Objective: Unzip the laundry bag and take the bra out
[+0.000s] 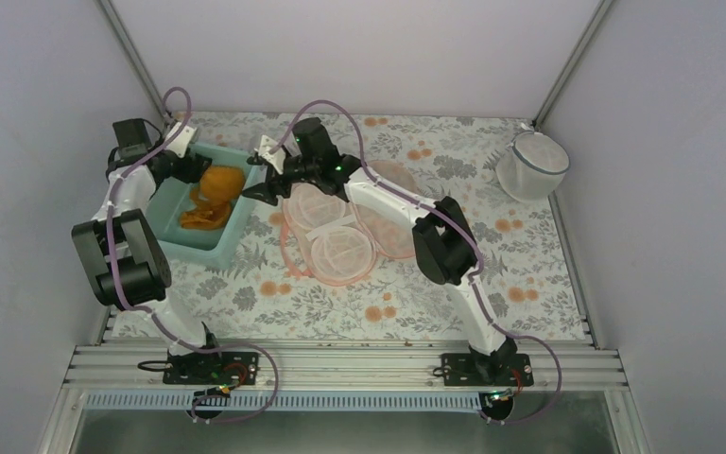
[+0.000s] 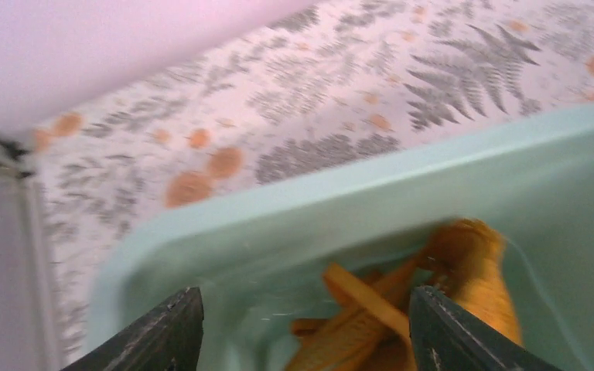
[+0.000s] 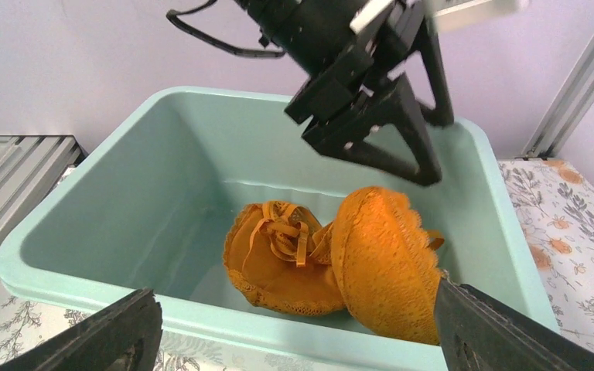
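The left gripper (image 1: 189, 172) hangs over the far end of a pale green tub (image 1: 210, 248), and the right gripper (image 1: 250, 196) reaches in at the tub's right rim. From above, the jaws of both are too small to read. The bra (image 1: 213, 194), bright orange, lies bunched inside the tub between the two grippers. The laundry bag (image 1: 340, 236), peach-pink mesh, lies on the flowered table (image 1: 529, 284) just right of the tub.

From the left wrist, the left gripper (image 2: 305, 297) is spread wide above the tub (image 2: 294, 201), with the blurred bra (image 2: 464, 270) below its right finger.

From the right wrist, the right gripper (image 3: 294, 294) is also spread wide and holds nothing. The bra (image 3: 379, 263) rests on the floor of the tub (image 3: 85, 232), one lace-edged cup domed up, the other upturned with straps coiled inside. The left gripper (image 3: 433, 147) hangs just above the bra, clear of it.
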Robot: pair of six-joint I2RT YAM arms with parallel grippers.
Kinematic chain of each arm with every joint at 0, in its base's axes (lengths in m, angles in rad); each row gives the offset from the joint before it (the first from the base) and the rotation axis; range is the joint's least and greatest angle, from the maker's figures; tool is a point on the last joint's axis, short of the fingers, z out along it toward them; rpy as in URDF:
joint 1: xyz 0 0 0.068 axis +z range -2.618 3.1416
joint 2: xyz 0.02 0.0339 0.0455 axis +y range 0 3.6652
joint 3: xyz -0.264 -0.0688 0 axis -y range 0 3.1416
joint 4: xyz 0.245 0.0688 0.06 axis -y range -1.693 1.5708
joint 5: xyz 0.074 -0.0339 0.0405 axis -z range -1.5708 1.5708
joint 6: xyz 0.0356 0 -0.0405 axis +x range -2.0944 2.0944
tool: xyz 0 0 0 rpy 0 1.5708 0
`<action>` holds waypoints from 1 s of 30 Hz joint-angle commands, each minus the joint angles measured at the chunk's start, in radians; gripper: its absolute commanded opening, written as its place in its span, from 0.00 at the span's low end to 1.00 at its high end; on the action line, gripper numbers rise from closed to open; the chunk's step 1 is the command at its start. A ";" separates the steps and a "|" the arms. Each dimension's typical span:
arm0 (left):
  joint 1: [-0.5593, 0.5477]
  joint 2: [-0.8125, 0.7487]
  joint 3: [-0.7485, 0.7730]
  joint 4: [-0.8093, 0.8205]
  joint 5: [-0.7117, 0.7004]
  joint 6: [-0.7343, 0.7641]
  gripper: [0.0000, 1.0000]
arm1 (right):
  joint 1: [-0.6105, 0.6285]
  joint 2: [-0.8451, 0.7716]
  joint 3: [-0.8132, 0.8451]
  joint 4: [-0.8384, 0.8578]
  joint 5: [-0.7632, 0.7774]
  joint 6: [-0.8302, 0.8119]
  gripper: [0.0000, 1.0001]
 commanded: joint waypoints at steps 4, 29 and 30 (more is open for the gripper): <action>-0.010 -0.066 -0.025 0.156 -0.188 -0.021 0.72 | 0.007 -0.104 -0.046 0.036 0.045 0.015 0.90; 0.028 -0.132 -0.069 -0.338 0.080 0.617 0.71 | 0.008 -0.194 -0.206 0.035 0.065 0.004 0.90; 0.038 -0.122 -0.052 -0.376 0.085 0.689 0.72 | 0.008 -0.196 -0.206 0.032 0.065 0.004 0.90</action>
